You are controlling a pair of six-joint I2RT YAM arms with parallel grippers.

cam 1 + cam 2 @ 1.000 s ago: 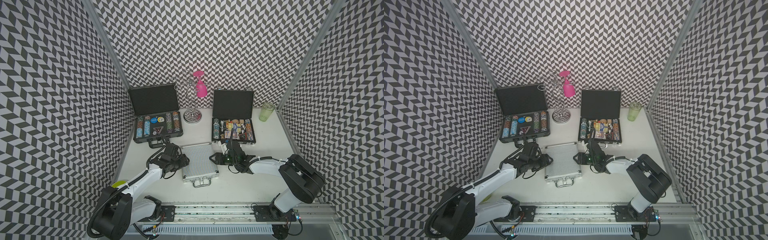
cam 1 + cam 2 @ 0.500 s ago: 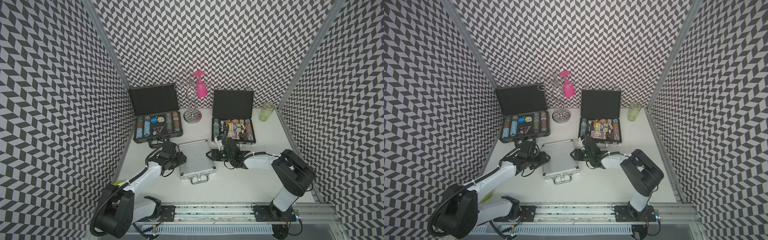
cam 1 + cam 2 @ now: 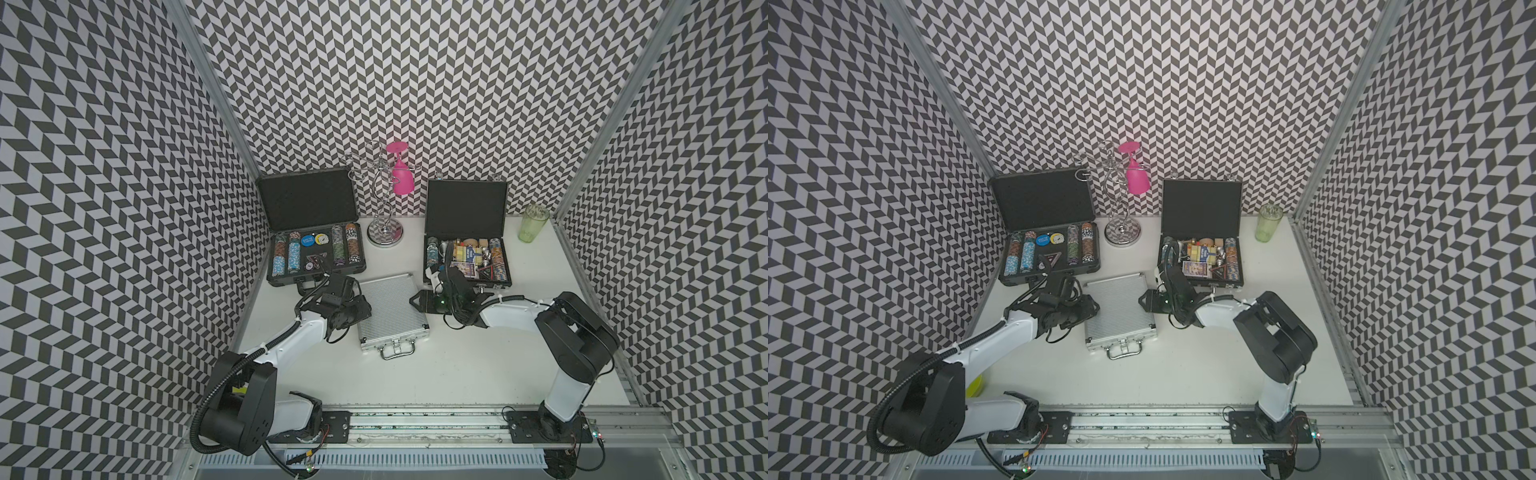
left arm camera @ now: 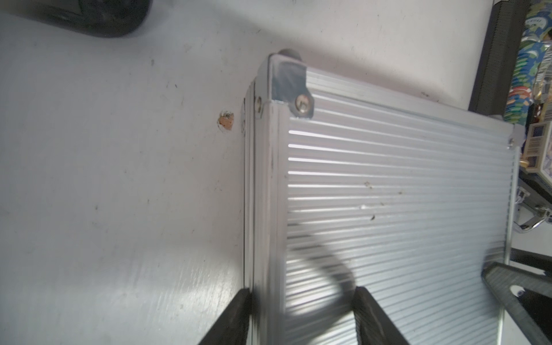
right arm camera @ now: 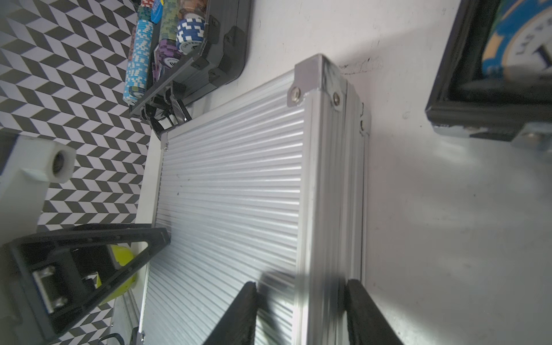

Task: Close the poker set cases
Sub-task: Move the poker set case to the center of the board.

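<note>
Risks from here:
- The silver case (image 3: pixel 392 313) sits mid-table, skewed. Its back corner is just beside the front of the dark-grey case (image 3: pixel 307 199). If we shove it further back, it jams on that case's handle or pushes the case away.
- The left gripper (image 4: pixel 301 298) and right gripper (image 5: pixel 300 289) each straddle a side rim of the silver case. Both have jaws part-way apart, one finger on the ribbed lid and one by the side wall. We cannot tell whether either is pinching. If they pull unevenly, the case twists.
- The right wrist hangs over the front corner of the black case (image 3: pixel 467 208), so its cables could snag the loose contents.
- Both open lids stand near the back wall, with the glass stand (image 3: pixel 384 237) and pink glass (image 3: pixel 402 183) between them. A wide sweep to reach a lid could tip the stand. A lid dropped freely could slam or bounce.

The cases:
- The silver one is shut, with its handle (image 3: pixel 397 353) toward the rail. We cannot read the latches.
- The dark-grey one is back left and open, with chips in tidy rows.
- The black one is back right and open, with cluttered contents that may block its lid.
</note>
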